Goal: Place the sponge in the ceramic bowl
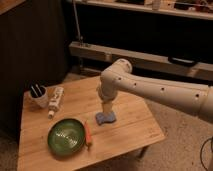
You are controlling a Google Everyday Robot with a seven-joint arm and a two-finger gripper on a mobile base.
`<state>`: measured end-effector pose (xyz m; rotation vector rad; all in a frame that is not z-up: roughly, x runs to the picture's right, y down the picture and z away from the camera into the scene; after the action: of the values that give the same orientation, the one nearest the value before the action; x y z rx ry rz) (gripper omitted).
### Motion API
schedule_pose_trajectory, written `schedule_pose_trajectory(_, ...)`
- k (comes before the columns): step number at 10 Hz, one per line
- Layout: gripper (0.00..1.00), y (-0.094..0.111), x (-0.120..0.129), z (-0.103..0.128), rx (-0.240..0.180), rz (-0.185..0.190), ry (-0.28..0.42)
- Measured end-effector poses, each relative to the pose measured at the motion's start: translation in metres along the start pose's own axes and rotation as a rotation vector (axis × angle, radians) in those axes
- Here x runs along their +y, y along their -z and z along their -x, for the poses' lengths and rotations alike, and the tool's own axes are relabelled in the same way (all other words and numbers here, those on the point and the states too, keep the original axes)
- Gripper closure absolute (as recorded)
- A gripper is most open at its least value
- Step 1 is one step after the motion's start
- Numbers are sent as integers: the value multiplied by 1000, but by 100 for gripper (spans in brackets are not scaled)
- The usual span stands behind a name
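Am judging grasp step in hand: gripper (106, 108) hanging right over sponge (106, 119) on table (135, 131), jaws standing apart. Sponge lying outside ceramic bowl (66, 136). Next move calling for lowering to sponge, then closing.

Hides the top of the sponge (111, 119) under the gripper (106, 112), standing right over it mid-table. Loses the arm (170, 94) past the right edge. Blurs the dark contents of the white cup (39, 101) beyond telling.
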<state>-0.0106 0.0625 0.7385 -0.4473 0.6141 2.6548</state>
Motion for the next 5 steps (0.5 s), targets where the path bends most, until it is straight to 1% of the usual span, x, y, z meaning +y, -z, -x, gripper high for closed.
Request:
schedule_pose_trajectory(2,20,0,1,-2,0,-1,140)
schedule_pose_trajectory(3,20,1,0,0,-1,0,175)
schedule_pose_trajectory(4,20,1,0,0,-1,0,193)
schedule_pose_trajectory(5,20,-1,3,-3,8,16,149)
